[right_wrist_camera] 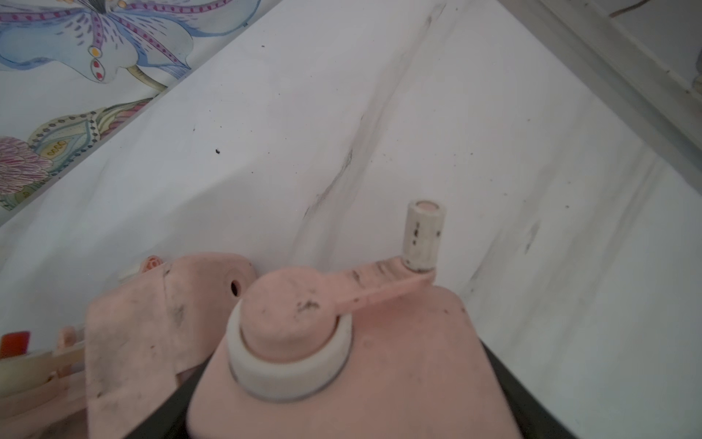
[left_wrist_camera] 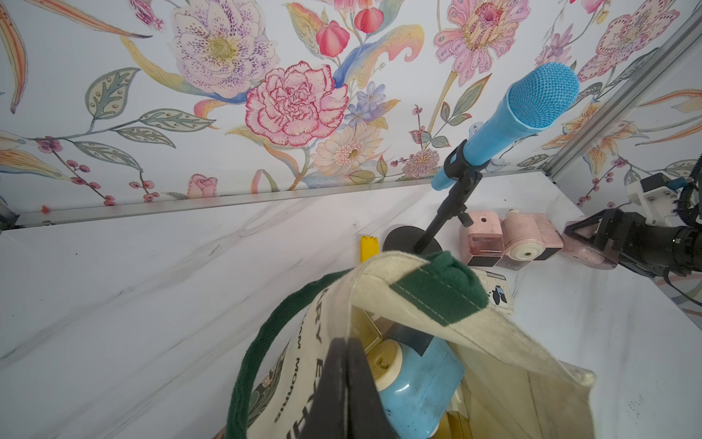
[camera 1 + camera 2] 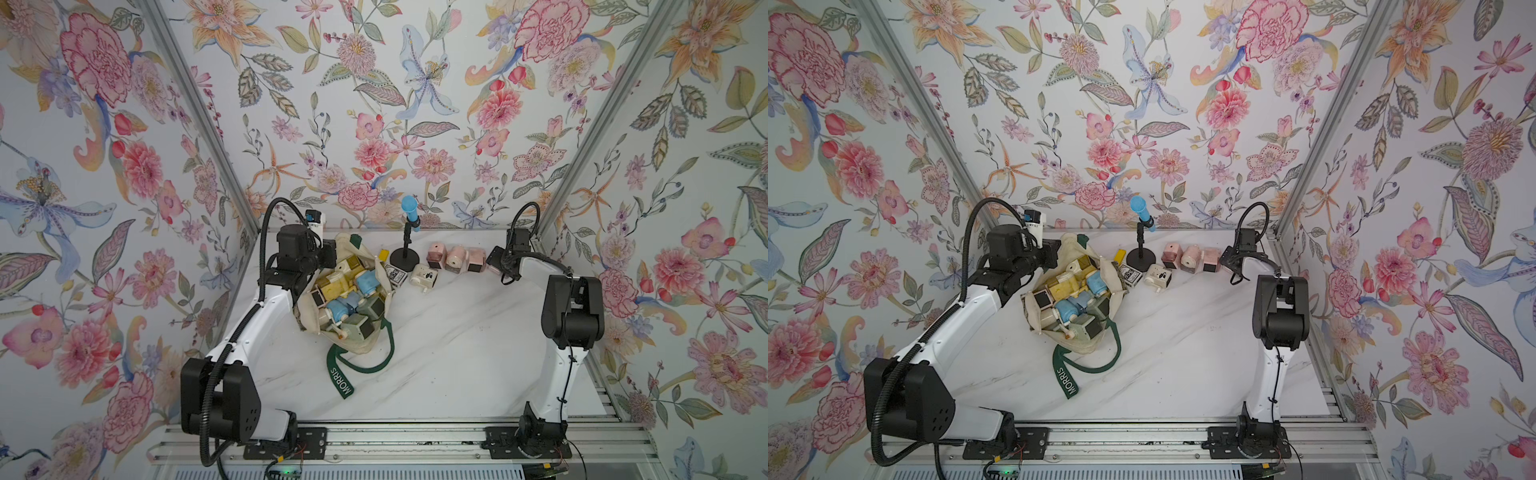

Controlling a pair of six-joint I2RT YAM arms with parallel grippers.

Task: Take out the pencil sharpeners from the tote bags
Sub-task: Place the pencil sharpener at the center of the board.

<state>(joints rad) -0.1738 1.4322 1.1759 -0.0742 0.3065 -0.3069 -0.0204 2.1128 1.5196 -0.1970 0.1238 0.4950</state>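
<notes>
The cream tote bag [image 3: 309, 322] [image 3: 1034, 309] lies open on the marble table, its green "MORRIS" handle [image 3: 341, 380] trailing toward the front. Inside it are several pencil sharpeners, blue [image 3: 366, 282] [image 2: 421, 376], yellow [image 3: 328, 291] and green [image 3: 361, 328]. My left gripper [image 2: 347, 380] [image 3: 330, 254] is shut on the bag's back rim and holds it up. Three pink sharpeners [image 3: 457, 258] [image 2: 528, 239] and a cream one [image 3: 424, 276] stand at the back. My right gripper [image 1: 342, 399] [image 3: 496, 261] is shut on another pink sharpener [image 1: 361, 365] [image 2: 585, 252] next to that row, its crank [image 1: 423, 235] pointing away.
A blue microphone [image 3: 409, 212] [image 2: 532, 102] on a black stand [image 3: 404, 259] is just behind the bag's mouth. A flat yellow bar [image 3: 384, 254] and a small dark printed box [image 3: 395, 272] lie beside the stand. Floral walls close the back and both sides.
</notes>
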